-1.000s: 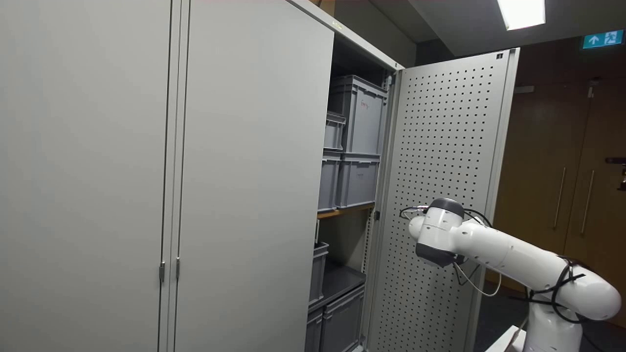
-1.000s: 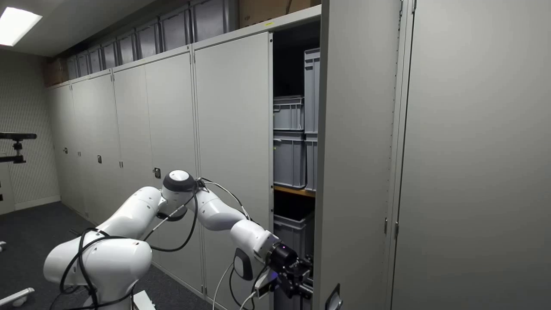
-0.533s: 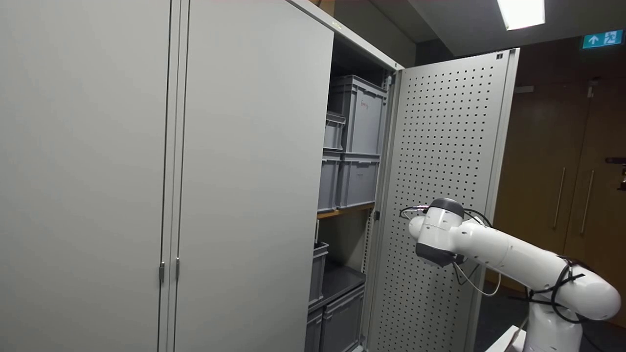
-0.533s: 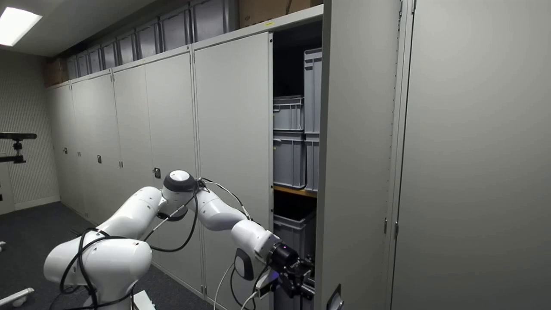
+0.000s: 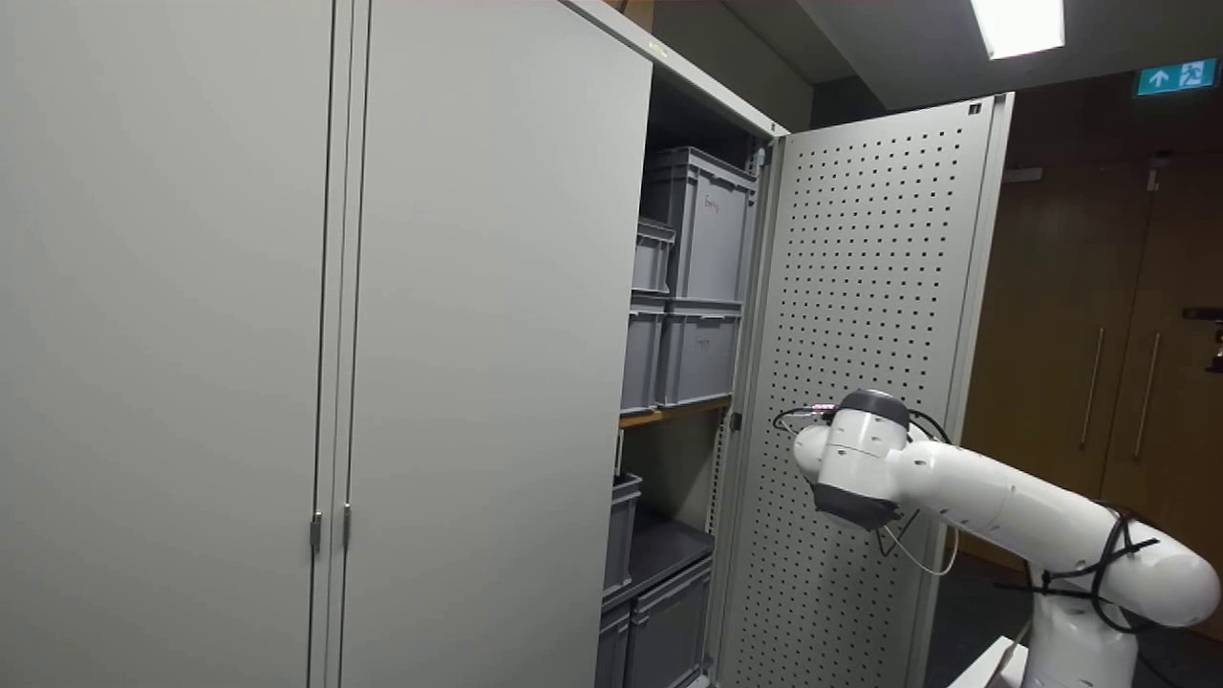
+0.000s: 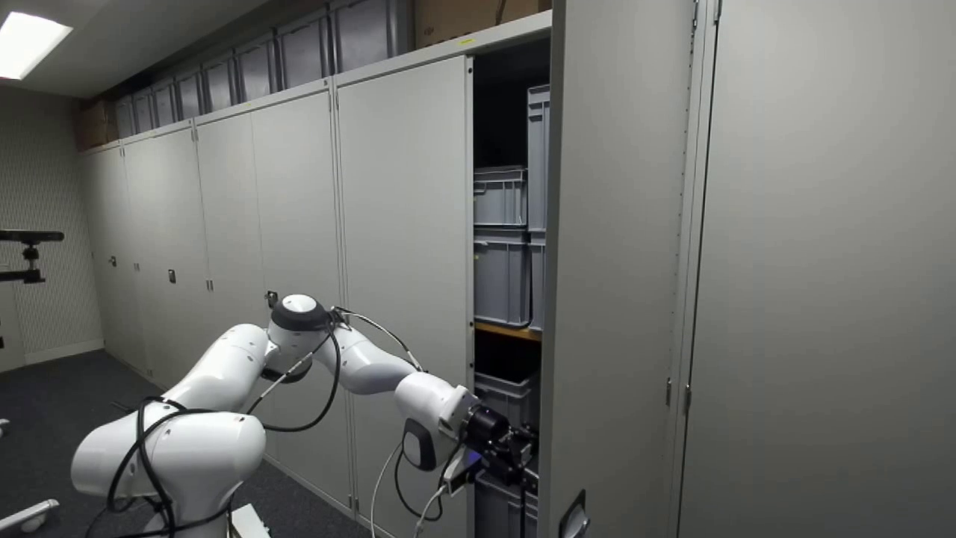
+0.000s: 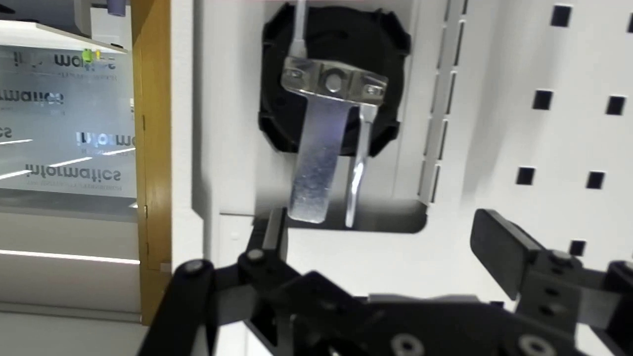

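In an exterior view my gripper (image 6: 523, 452) reaches behind the free edge of an open grey cabinet door (image 6: 612, 261). The wrist view has the gripper (image 7: 383, 242) open, its fingers wide apart with nothing held between them. It faces the perforated inner side of the door (image 7: 564, 138). Ahead of the left finger is a lock mechanism: a black round housing (image 7: 277, 79) with a flat metal plate (image 7: 316, 158) and thin rods. Whether a finger touches the door cannot be told. In an exterior view the arm (image 5: 860, 459) hides the gripper.
Grey storage boxes (image 5: 702, 354) stand on shelves inside the cabinet, also seen as grey boxes (image 6: 500, 280) beside the door. A handle (image 6: 575, 515) sits on the door's outer face. Closed cabinet doors (image 6: 403, 246) line the wall. Cables (image 6: 336, 388) hang around the arm.
The arm and gripper have shifted slightly to the left in an exterior view over the last half second. The door's free edge has moved a little left there too.
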Tool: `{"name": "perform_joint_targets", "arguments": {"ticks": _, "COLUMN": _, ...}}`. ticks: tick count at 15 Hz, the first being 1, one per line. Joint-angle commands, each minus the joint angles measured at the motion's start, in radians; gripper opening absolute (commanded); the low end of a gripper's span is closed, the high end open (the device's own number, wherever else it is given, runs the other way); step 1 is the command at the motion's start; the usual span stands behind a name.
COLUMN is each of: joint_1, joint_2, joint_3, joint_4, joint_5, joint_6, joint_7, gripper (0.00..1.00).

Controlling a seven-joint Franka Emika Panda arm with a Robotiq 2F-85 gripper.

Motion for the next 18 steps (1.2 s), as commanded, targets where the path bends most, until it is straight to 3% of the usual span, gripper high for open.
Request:
{"name": "perform_joint_targets", "arguments": {"ticks": 1, "joint_1": 0.089, "joint_2": 0.007, "joint_3": -0.033, "joint_4": -0.026, "joint_5": 0.002, "joint_6": 0.004, "joint_7": 0.018, "gripper": 1.00}}
{"name": "perform_joint_targets", "arguments": {"ticks": 12, "joint_1": 0.343, "joint_2": -0.010, "joint_3": -0.111, "joint_4": -0.024, "joint_5": -0.041, "joint_6": -0.009, "joint_7": 0.081, "gripper": 1.00}}
{"name": "perform_joint_targets", "arguments": {"ticks": 18, "joint_1": 0.508, "joint_2": -0.060, "joint_3": -0.159, "joint_4": -0.028, "joint_5": -0.155, "joint_6": 0.009, "joint_7": 0.187, "gripper": 1.00}}
